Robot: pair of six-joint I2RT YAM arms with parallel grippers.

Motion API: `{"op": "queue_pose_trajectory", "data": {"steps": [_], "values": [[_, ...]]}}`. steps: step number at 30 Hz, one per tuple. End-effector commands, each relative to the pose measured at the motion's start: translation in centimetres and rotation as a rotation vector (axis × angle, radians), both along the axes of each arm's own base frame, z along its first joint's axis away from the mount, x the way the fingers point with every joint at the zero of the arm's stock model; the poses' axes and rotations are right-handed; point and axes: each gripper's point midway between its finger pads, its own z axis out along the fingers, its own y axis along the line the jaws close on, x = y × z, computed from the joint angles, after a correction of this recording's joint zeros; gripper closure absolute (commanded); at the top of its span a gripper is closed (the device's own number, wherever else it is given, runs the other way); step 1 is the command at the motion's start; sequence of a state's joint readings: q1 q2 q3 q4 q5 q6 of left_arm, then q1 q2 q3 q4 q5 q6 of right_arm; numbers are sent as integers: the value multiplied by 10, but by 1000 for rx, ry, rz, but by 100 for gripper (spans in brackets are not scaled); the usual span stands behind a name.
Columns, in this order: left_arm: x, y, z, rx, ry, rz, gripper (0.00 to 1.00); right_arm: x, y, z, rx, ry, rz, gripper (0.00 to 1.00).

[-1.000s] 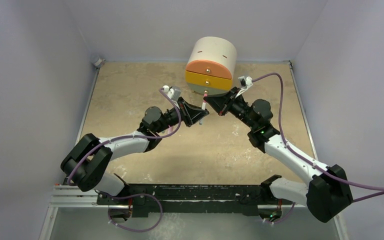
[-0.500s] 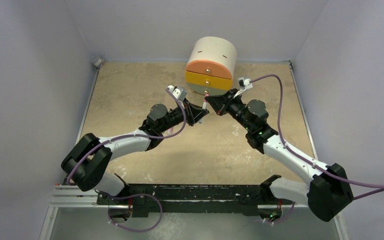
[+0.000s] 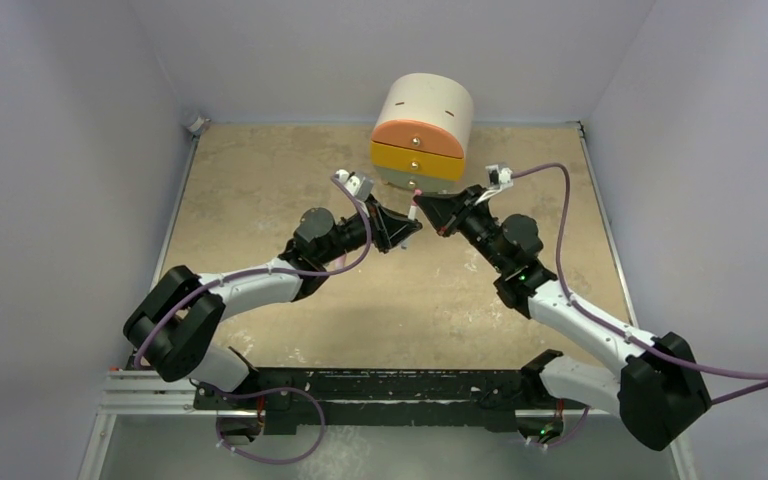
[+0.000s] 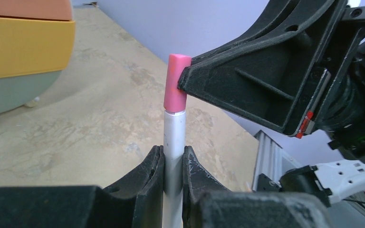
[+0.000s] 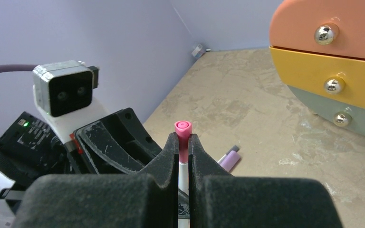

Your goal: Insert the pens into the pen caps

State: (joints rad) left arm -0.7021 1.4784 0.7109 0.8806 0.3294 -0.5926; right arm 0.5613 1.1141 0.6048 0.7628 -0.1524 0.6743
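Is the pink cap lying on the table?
No, the right gripper pinches the pink cap atop the white pen that the left gripper holds.

Right hand [image 5: 183,139] closed on upright pink cap [image 5: 183,126], with white pen [image 5: 183,170] below it. Purple cap [image 5: 229,160] lies on counter [image 5: 266,118] just beyond. Drawers [image 5: 342,57] at right.

My bench [image 3: 260,180] is tan, mottled and scuffed, evenly lit. Plain lavender walls [image 3: 60,150] enclose it at 9, 12 and 3 o'clock. A rounded cream drawer unit [image 3: 422,135] stands at 12 o'clock, with orange, yellow and grey-green fronts and metal knobs. An aluminium rail [image 3: 150,395] runs along 6 o'clock.
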Motion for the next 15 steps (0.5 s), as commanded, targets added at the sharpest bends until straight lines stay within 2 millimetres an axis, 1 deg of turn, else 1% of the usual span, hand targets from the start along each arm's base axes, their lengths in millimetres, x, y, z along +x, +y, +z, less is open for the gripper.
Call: {"op": "queue_pose_trajectory", "data": {"steps": [1, 4, 6, 11, 15], "values": [[20, 31, 137, -348, -240, 124, 100, -59, 28, -40, -92, 49, 274, 100], [14, 38, 145, -362, -246, 118, 100, -69, 28, -43, -108, 35, 316, 100], [13, 43, 147, -357, -250, 129, 100, -69, 28, -40, -113, 19, 319, 100], [14, 42, 143, -322, -265, 132, 100, -68, 31, -25, -113, -19, 330, 100], [10, 41, 143, -316, -281, 112, 100, -67, 26, -12, -117, -50, 303, 100]]}}
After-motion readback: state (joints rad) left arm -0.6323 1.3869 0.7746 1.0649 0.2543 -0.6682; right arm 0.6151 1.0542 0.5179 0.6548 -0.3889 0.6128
